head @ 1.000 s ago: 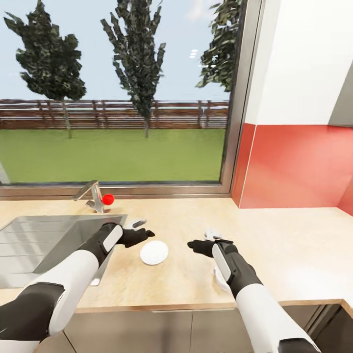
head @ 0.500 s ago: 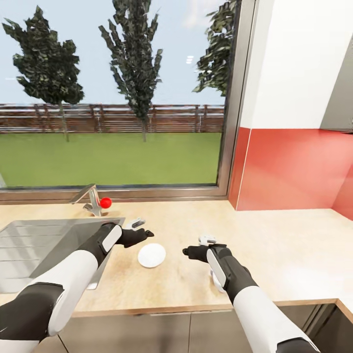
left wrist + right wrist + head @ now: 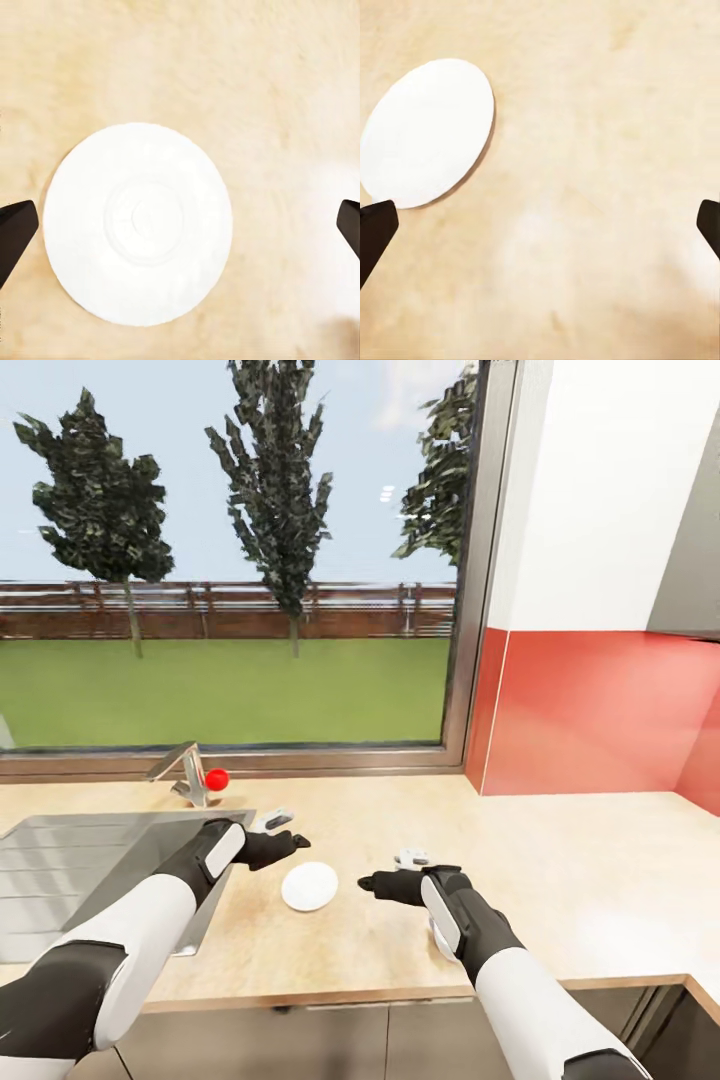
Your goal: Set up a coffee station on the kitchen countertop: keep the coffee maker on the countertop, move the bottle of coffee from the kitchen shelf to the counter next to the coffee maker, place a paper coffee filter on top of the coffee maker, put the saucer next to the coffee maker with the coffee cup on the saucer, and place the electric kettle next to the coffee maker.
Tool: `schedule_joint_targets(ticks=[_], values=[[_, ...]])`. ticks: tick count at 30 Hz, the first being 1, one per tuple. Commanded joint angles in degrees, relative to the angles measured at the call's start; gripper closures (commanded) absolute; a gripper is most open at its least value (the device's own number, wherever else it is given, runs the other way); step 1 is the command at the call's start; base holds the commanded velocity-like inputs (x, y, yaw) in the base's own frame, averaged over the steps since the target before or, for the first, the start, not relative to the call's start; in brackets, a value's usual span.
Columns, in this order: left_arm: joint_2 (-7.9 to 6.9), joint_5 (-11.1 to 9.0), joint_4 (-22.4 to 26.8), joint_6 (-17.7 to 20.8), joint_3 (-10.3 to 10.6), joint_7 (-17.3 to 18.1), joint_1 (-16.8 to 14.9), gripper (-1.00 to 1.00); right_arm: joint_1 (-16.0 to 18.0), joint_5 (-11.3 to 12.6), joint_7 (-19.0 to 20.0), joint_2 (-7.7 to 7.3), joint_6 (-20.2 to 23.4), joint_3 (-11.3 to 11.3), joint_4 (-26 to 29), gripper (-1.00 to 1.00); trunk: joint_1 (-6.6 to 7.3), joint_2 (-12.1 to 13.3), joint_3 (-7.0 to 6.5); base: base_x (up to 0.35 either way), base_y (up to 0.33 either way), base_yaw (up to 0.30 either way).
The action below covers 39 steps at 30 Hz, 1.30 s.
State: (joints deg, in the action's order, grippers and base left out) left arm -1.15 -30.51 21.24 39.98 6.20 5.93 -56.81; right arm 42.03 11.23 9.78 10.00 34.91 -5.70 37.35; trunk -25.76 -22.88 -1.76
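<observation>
A round white saucer (image 3: 309,886) lies flat on the beige countertop (image 3: 560,860), just right of the sink. My left gripper (image 3: 290,832) hovers just behind and left of it, open, with nothing between its dark fingers. In the left wrist view the saucer (image 3: 137,223) sits directly below the open left gripper (image 3: 180,232), nearer one fingertip (image 3: 15,232). My right gripper (image 3: 390,870) is open and empty a short way to the saucer's right. The right wrist view has the saucer (image 3: 426,133) off to one side of the right gripper (image 3: 540,232), beside one fingertip (image 3: 375,232).
A steel sink (image 3: 60,860) is set into the counter at the left, with a faucet (image 3: 185,765) and a red knob (image 3: 217,779) behind it. A large window runs along the back. A red backsplash (image 3: 600,710) closes the right corner. The counter's front edge (image 3: 330,988) is near me.
The head view has shifted slightly. My right gripper has moved left, closer to the saucer. The left gripper and the saucer have stayed put.
</observation>
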Motion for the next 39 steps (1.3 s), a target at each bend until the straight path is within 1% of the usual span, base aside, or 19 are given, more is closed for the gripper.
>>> schedule_joint_targets(ticks=[1, 4, 11, 15, 22, 31, 37, 39], values=[[-0.13, 0.1, 0.0, 0.1, 0.0, 0.3, 0.4, -1.0, 0.0, 0.2, 1.1, 0.0, 0.2, 0.0, -0.2, -1.0, -0.03, 0.0, -0.07, 0.0, 0.0, 0.0], [-0.45, 0.1, -0.1, 0.1, -0.4, 0.4, 0.8, -1.0, 0.0, 0.2, 1.9, 0.0, 0.2, 0.0, -0.7, -1.0, -0.03, 0.0, -0.34, 0.0, 0.0, 0.0], [-0.86, 0.0, -0.4, 0.1, -0.7, 0.5, 1.1, -1.0, 0.0, 0.2, 2.3, 0.0, 0.2, -0.1, -1.2, -1.0, -0.03, 0.0, -0.97, 0.0, 0.0, 0.0], [-0.92, -0.1, -0.3, 0.1, -0.9, 0.6, 2.1, -1.0, 0.0, 0.2, 2.3, 0.0, 0.2, -0.1, -1.3, -1.0, -0.03, 0.0, -1.33, 0.0, 0.0, 0.0], [-0.85, -0.1, 0.1, 0.0, -1.1, 0.6, 2.4, -1.0, 0.0, 0.2, 2.3, 0.0, 0.2, 0.0, -1.3, -1.0, -0.03, 0.0, -1.96, 0.0, 0.01, 0.0], [-0.58, -0.1, 0.1, 0.0, -1.4, 0.6, 2.4, -1.0, 0.0, 0.2, 2.3, 0.0, 0.2, 0.0, -1.4, -1.0, -0.03, 0.0, -2.78, 0.0, 0.251, 0.0], [-0.24, -0.2, -0.2, 0.0, -1.4, 0.7, 2.4, -1.0, 0.0, 0.1, 2.3, 0.0, 0.2, 0.0, -1.4, -1.0, -0.03, 0.0, -3.17, 0.0, 0.058, 0.0], [-0.14, -0.2, 0.0, 0.0, -1.5, 0.7, 2.9, -1.0, 0.0, 0.1, 2.3, 0.0, 0.2, 0.1, -1.7, -1.0, -0.03, 0.0, -3.19, 0.0, 0.005, 0.0]])
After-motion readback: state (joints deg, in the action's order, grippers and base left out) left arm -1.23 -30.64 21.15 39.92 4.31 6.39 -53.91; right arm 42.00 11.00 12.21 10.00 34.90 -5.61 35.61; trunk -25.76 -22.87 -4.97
